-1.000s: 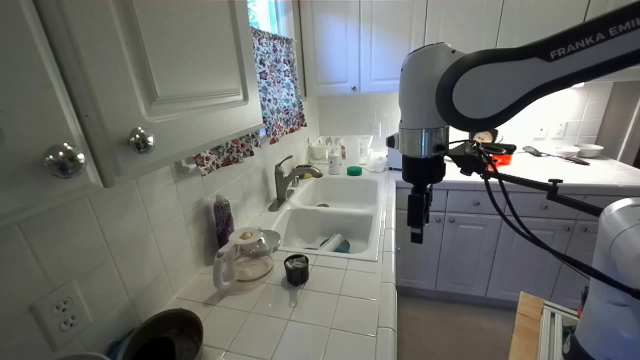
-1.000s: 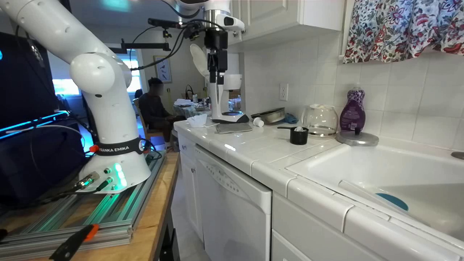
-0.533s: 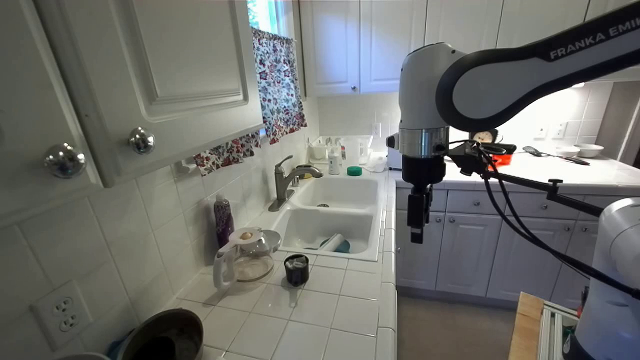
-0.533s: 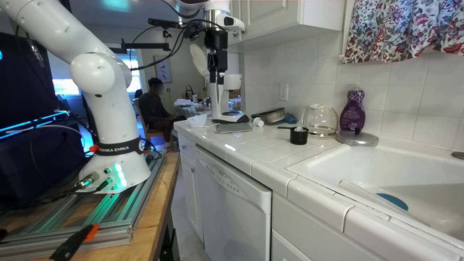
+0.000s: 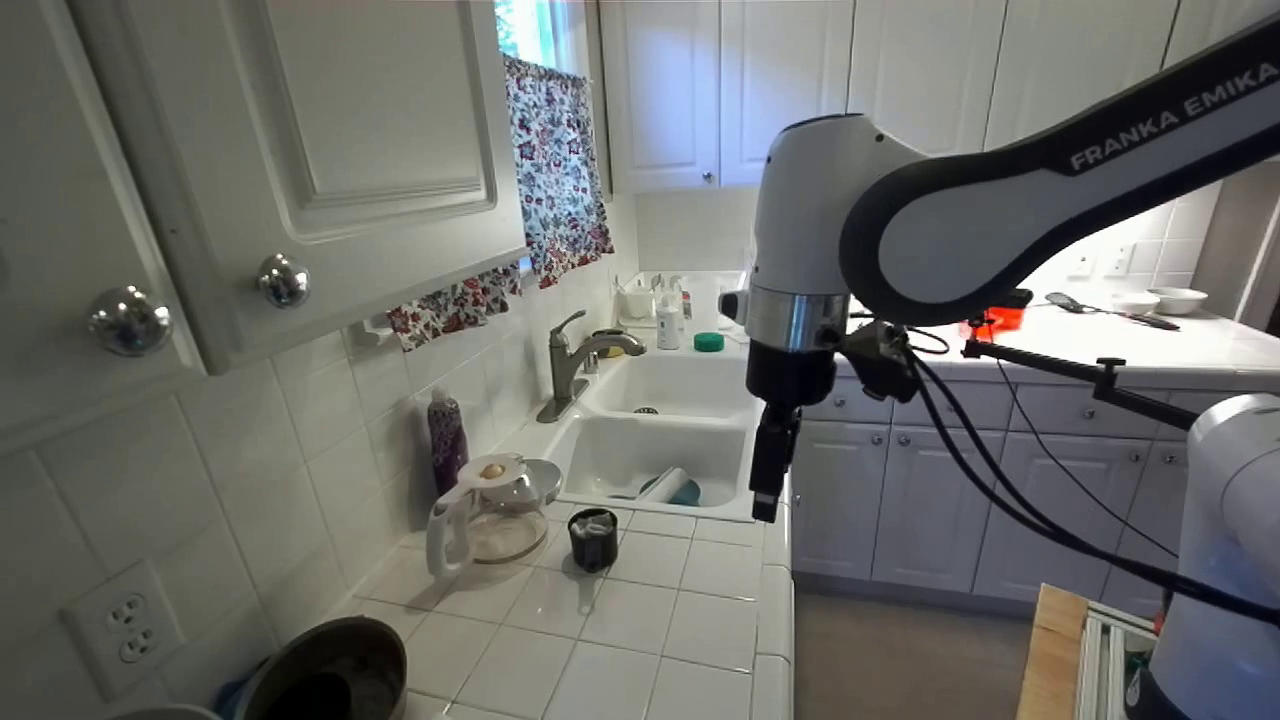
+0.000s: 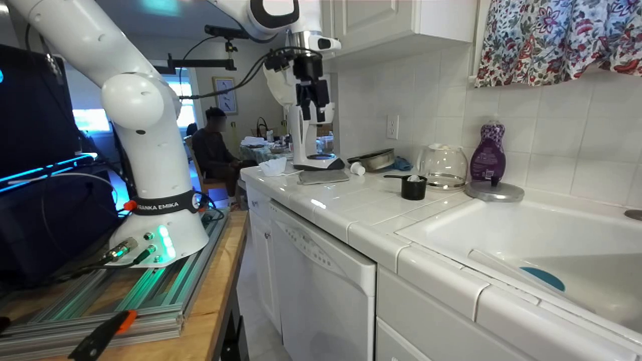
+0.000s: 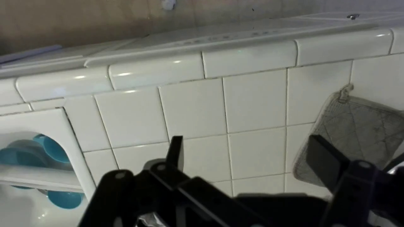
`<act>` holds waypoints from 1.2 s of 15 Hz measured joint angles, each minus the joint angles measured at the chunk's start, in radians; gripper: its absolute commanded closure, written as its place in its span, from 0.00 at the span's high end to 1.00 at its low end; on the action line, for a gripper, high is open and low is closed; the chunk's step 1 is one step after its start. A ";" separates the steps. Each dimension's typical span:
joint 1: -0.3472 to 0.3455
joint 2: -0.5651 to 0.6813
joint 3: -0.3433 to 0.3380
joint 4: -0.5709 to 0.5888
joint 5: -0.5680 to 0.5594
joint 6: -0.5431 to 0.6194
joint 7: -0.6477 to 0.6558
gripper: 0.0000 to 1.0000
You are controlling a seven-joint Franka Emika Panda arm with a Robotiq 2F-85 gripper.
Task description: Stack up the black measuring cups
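One black measuring cup (image 5: 594, 548) stands upright on the tiled counter beside the glass carafe, with something white inside. In an exterior view the cup (image 6: 414, 190) shows its flat handle pointing away from the sink. I cannot tell whether other black cups are nested in it; no other black cup shows. My gripper (image 5: 765, 508) hangs slightly tilted, well above the counter and apart from the cup; it also shows in an exterior view (image 6: 313, 116). In the wrist view my gripper (image 7: 246, 140) is open, with only counter tiles between its fingers. The cup is partly in the wrist view, at the bottom edge behind the gripper.
The glass carafe (image 5: 508, 525) and a purple bottle (image 6: 488, 153) stand by the wall. A metal lid (image 6: 495, 191) lies at the sink (image 6: 451, 225). Teal cups (image 7: 55, 149) lie in the sink. A grey pot holder (image 7: 356, 138) and a dark pan (image 5: 330, 670) are on the counter.
The arm has moved lower and toward the counter, and the gripper has tilted a little. The measuring cup and the other things have not moved.
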State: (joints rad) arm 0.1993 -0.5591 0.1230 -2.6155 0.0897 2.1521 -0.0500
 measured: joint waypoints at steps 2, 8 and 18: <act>0.019 0.067 0.034 0.001 0.002 0.119 0.021 1.00; 0.009 0.320 0.141 0.085 -0.081 0.410 0.150 1.00; -0.006 0.595 0.190 0.328 -0.453 0.422 0.410 1.00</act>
State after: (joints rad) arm 0.1936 0.0354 0.3135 -2.2878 -0.3629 2.5746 0.3598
